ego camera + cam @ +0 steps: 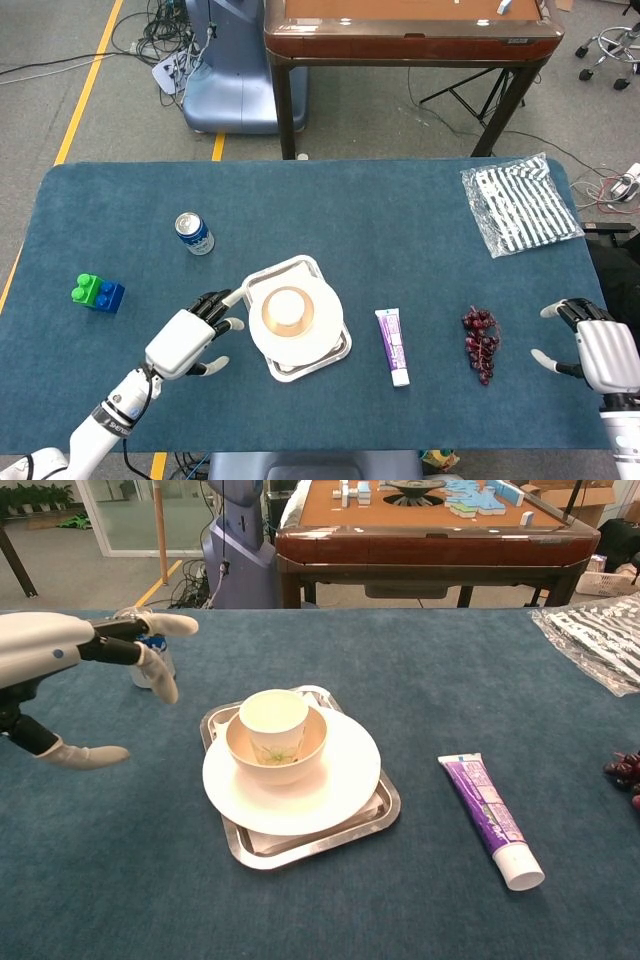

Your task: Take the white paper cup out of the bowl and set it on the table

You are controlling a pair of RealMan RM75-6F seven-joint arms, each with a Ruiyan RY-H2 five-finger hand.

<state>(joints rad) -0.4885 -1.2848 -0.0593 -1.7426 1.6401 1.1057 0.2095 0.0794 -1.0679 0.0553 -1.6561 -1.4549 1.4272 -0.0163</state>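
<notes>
Two robot hands appear over a blue-covered bench [400,210]. Landmark: the white paper cup [273,723], standing upright inside a tan bowl [303,760] at mid-bench. The bowl sits on a white plate [340,785], and the plate rests on a square metal tray [375,815].

Left robot hand [190,335]: spread, fingers apart and extended toward the cup, holding nothing. It hangs just to the left of the cup, beside the tray's left edge, with its fingertips [233,296] near the tray's corner in the head view. They do not touch the tray. In the chest view the same hand [70,650] sits above the bench surface, left of the cup and apart from it.

Right robot hand [590,345]: far to the right of the cup, near the bench's right edge, fingers apart and curved, holding nothing.

Other items, placed relative to the cup:
- Blue drink can [194,233], upright, behind and to the left; partly hidden by the left hand's fingers in the chest view.
- Green and blue toy blocks [98,292], well to the left.
- Purple-and-white tube [488,818], lying flat to the right, cap end toward the robot.
- Bunch of dark grapes [480,343], right of the tube.
- Clear bag with striped contents [520,203], at the far right rear corner.
</notes>
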